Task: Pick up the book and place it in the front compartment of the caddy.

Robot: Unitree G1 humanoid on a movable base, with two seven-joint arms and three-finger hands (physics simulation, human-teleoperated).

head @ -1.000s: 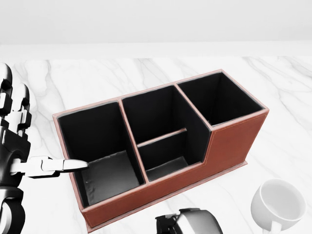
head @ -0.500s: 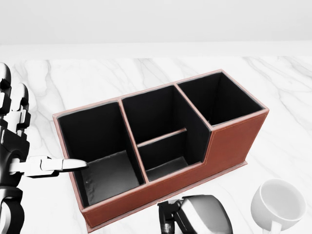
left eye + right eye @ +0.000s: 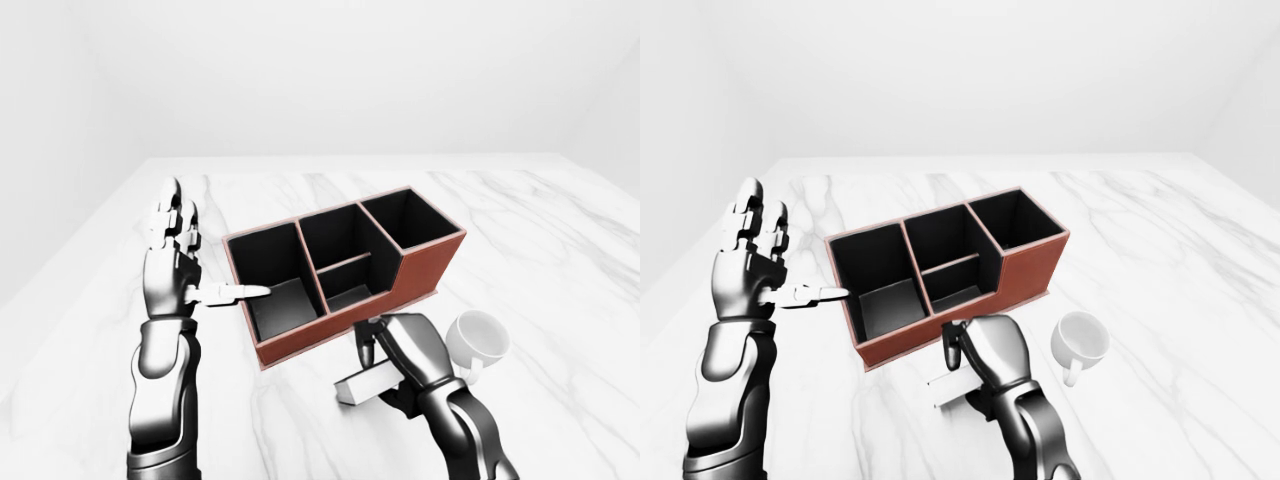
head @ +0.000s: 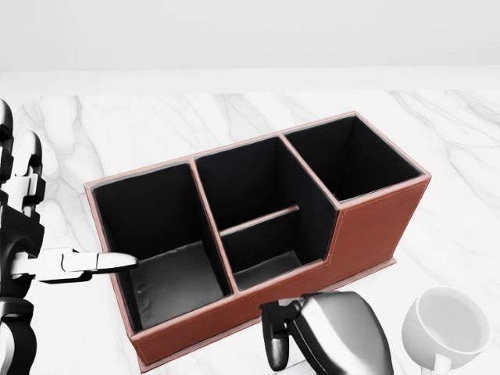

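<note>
A red-brown caddy point(image 3: 340, 272) with black compartments stands on the white marble table point(image 3: 560, 240). Just below its near long wall in the left-eye view, my right hand point(image 3: 380, 375) is shut on a pale flat book point(image 3: 358, 386); the book's end sticks out to the left of the hand. In the head view the back of that hand point(image 4: 332, 336) and a dark finger show, with a sliver of the book at the bottom edge. My left hand point(image 3: 195, 260) is open at the caddy's left end, fingers upright, with its thumb point(image 4: 101, 262) pointing over the rim of the large left compartment.
A white mug point(image 3: 478, 337) stands on the table right of my right hand, close to the caddy's right end. The table's left edge point(image 3: 70, 260) runs near my left arm.
My right hand has moved up into the head view, closer to the caddy's near wall. My left hand has slid slightly left. The caddy and mug have not moved.
</note>
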